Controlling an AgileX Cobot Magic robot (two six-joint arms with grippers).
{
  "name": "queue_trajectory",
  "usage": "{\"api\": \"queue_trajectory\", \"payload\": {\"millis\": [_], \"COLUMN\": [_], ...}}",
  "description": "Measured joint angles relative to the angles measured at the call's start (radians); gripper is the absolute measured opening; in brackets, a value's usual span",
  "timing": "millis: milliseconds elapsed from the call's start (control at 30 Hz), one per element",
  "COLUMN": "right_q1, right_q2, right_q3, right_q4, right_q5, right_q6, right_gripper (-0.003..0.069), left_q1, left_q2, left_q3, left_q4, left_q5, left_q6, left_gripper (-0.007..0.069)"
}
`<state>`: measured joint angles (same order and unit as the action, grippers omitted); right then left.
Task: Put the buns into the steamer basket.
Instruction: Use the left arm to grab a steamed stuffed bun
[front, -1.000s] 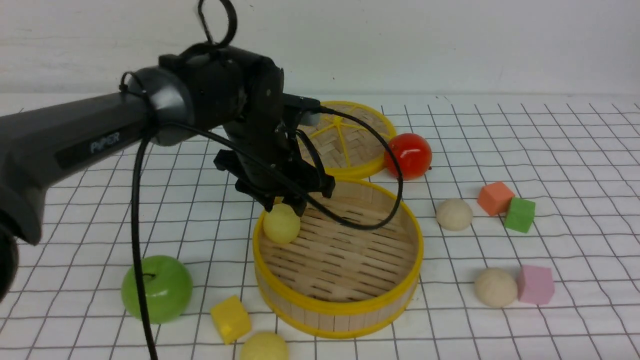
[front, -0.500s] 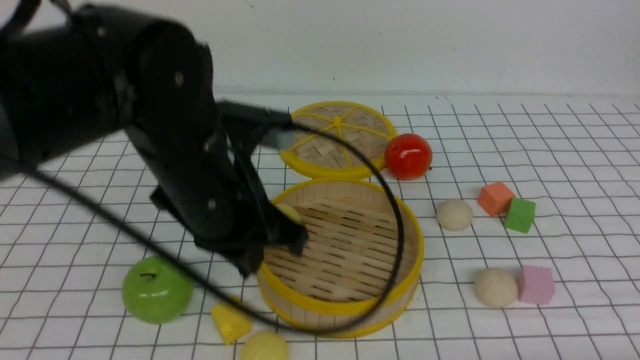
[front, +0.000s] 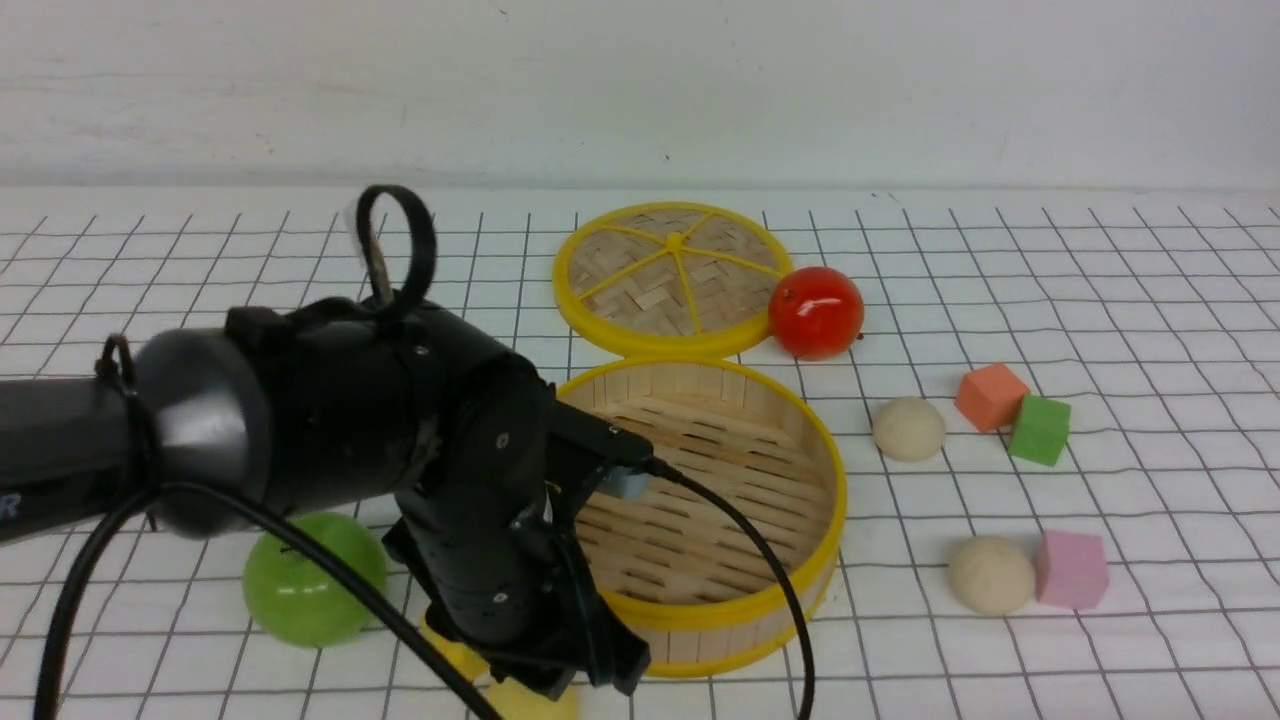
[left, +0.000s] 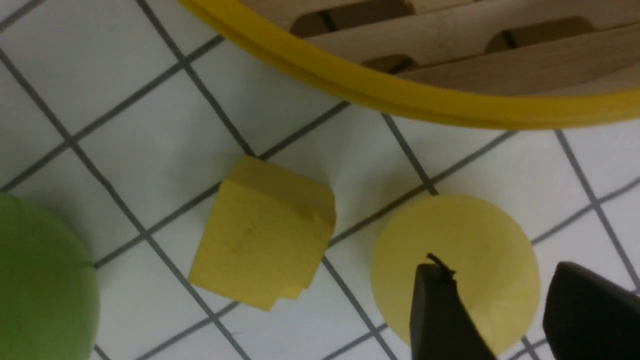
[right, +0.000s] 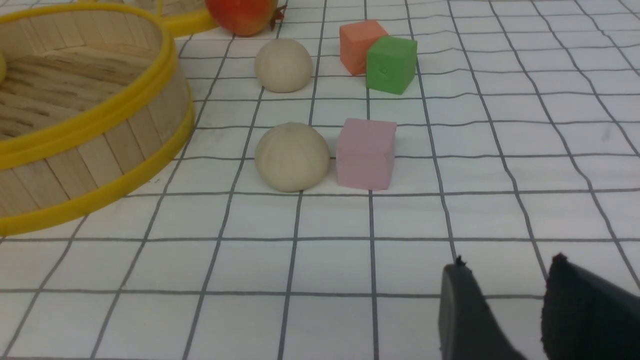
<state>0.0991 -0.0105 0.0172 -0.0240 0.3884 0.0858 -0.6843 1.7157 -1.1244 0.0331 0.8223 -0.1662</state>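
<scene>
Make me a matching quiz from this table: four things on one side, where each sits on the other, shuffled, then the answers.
1 red apple
2 pink cube
3 green cube
4 yellow cube

A beside the orange cube
B between the green apple and a yellow bun
C beside the lid
D beside a beige bun

Pairs: 1-C, 2-D, 3-A, 4-B.

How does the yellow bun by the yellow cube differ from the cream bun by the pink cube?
The open left gripper hangs right over the yellow bun; the right gripper is well back from the cream bun. A gap separates the yellow bun from the yellow cube; the cream bun sits close against the pink cube. Both are smooth, round and outside the steamer basket.
</scene>
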Motion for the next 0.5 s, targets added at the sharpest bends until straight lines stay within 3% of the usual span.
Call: {"api": "queue_trajectory", "payload": {"millis": [167, 500], "right_q1": [0.0, 0.0], "right_q2": [0.0, 0.0], "right_q3": [0.0, 0.0], "right_q4": [0.0, 0.0], "right_q5": [0.0, 0.0], "right_q6": [0.0, 0.0], "right_gripper": [0.0241, 0.0241], "left_q1": [0.0, 0.0], "left_q2": [0.023, 0.077], "left_q3": [0.0, 0.0], "left_q4": [0.015, 0.021], "left_q5": [-0.005, -0.027], "left_q6": [-0.008, -0.01], "left_gripper": [0.0308, 0.0232]}}
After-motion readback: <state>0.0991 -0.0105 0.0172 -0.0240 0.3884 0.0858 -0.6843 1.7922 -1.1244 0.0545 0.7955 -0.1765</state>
